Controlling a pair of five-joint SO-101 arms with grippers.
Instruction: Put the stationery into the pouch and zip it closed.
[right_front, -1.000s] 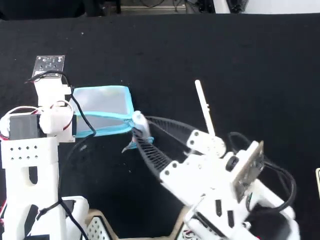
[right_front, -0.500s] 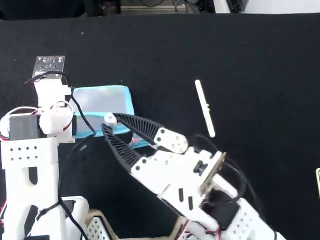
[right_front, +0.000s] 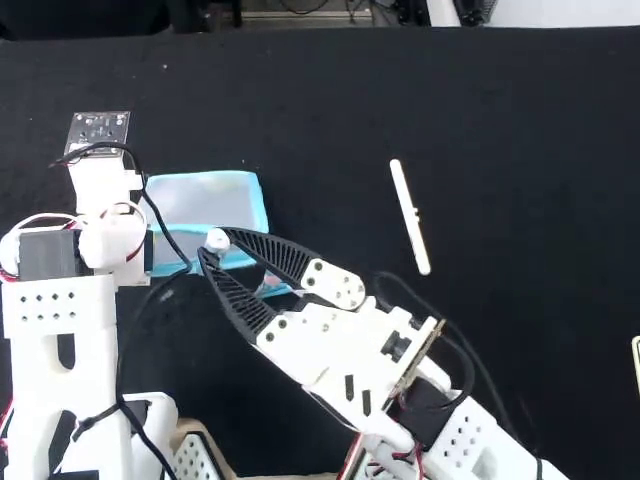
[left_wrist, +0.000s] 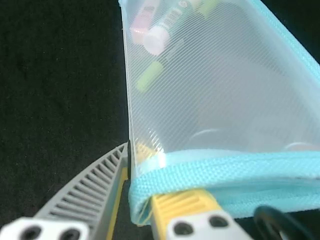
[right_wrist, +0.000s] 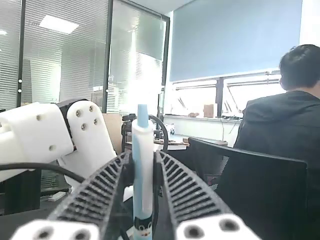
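Note:
A see-through mesh pouch (right_front: 205, 205) with light blue trim lies left of the table's middle. My left gripper (left_wrist: 137, 195) is shut on the pouch's (left_wrist: 210, 100) corner by the zipper band; pink and green items show inside. My right gripper (right_front: 210, 252) hangs over the pouch's near edge, shut on a white pen with a blue tip (right_wrist: 142, 170), which stands upright between the fingers; its white end (right_front: 215, 239) sticks out. A second white pen (right_front: 410, 215) lies loose on the table to the right.
The left arm's white body (right_front: 60, 300) stands at the table's front left, with a dark cable (right_front: 165, 240) looping over the pouch's edge. The black table (right_front: 500, 120) stretches open to the back and right. A person sits in the room behind (right_wrist: 280, 115).
My right gripper has swung left with its pen, from the pouch's right corner to over the pouch's near edge. The left arm and the loose pen have stayed put.

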